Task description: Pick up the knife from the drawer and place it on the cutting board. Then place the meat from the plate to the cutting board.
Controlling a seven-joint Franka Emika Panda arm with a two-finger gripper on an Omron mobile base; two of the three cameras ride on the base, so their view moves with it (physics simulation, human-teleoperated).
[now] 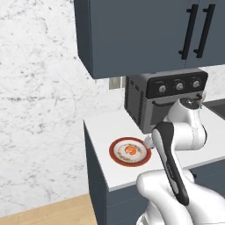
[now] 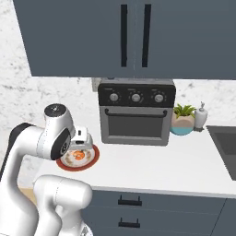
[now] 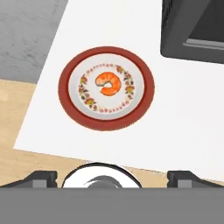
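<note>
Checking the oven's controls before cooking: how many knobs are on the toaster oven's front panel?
3. The knobs sit in a row along the toaster oven's top panel above its door: left, middle, right. None appear hidden.

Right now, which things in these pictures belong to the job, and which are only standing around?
For the job:
- meat, on the plate
- plate, near the counter's left end
- gripper, open above the plate

Only standing around:
- toaster oven
- potted plant
- soap bottle
- sink
- wall cabinets
</note>
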